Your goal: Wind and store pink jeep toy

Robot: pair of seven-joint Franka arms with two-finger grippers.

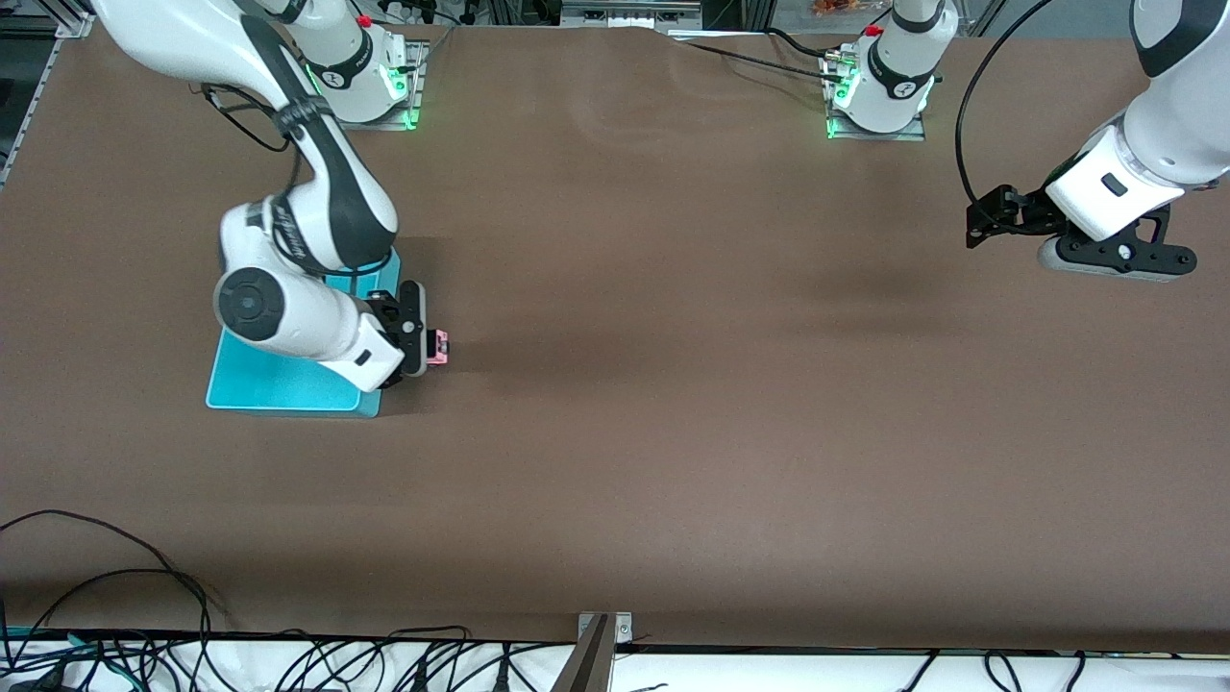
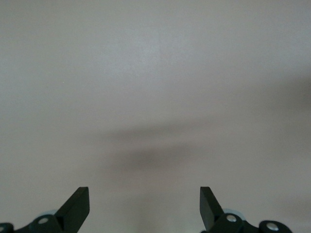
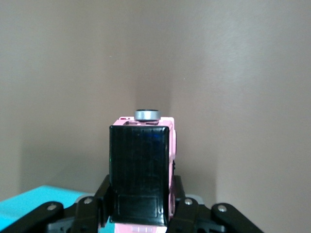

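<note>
Left gripper [image 2: 145, 208] spread wide, over bare table [image 2: 155, 87]

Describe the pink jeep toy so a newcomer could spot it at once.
Find the turquoise bin toward the right arm's end of the table. At its edge, the right pincer is shut on the pink jeep toy. It is tiny and boxy, light pink with a black roof, the only pink thing there.

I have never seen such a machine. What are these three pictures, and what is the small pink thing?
Two white robot arms stand at a brown table. The wide picture looks down from a high camera facing them. The other two come from cameras on each arm's wrist. The right gripper has its jaws shut on a pink toy jeep, beside a turquoise bin at the right arm's end of the table. The left gripper waits open over bare table at the left arm's end.
</note>
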